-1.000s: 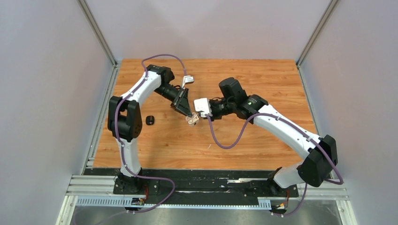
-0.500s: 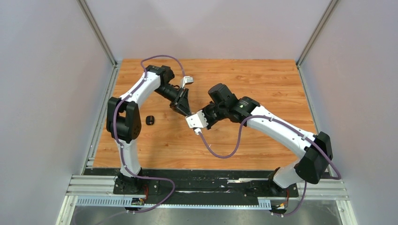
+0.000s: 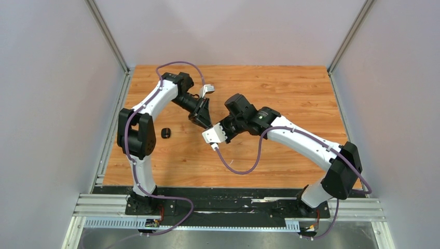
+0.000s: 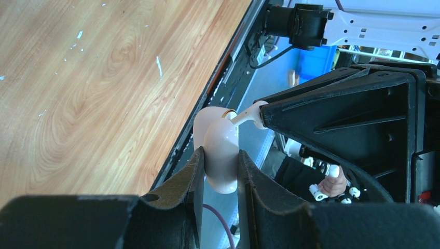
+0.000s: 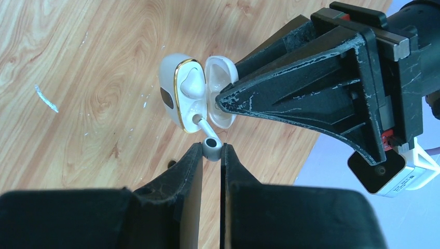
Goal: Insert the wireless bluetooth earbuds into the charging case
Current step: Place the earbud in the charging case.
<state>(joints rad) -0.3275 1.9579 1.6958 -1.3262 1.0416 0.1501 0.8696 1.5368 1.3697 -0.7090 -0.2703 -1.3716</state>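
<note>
My left gripper [image 4: 219,155] is shut on a white charging case [image 4: 222,148] and holds it above the table. In the right wrist view the case [image 5: 182,96] is open, with a gold rim and its lid [image 5: 220,85] swung back. One earbud slot shows empty. My right gripper [image 5: 211,149] is shut on a white earbud [image 5: 210,147]. The earbud's stem tip touches the lower edge of the case opening. The earbud also shows in the left wrist view [image 4: 248,111], at the case's top. In the top view both grippers meet at mid-table [image 3: 209,129].
A small black rounded case [image 3: 166,133] lies on the wooden table [image 3: 290,88] left of the grippers, near the left arm. Grey walls and metal rails enclose the table on the left, right and back.
My right arm has turned its gripper and lowered it slightly, keeping the earbud at the case in my left gripper. The left gripper has stayed almost in place.
</note>
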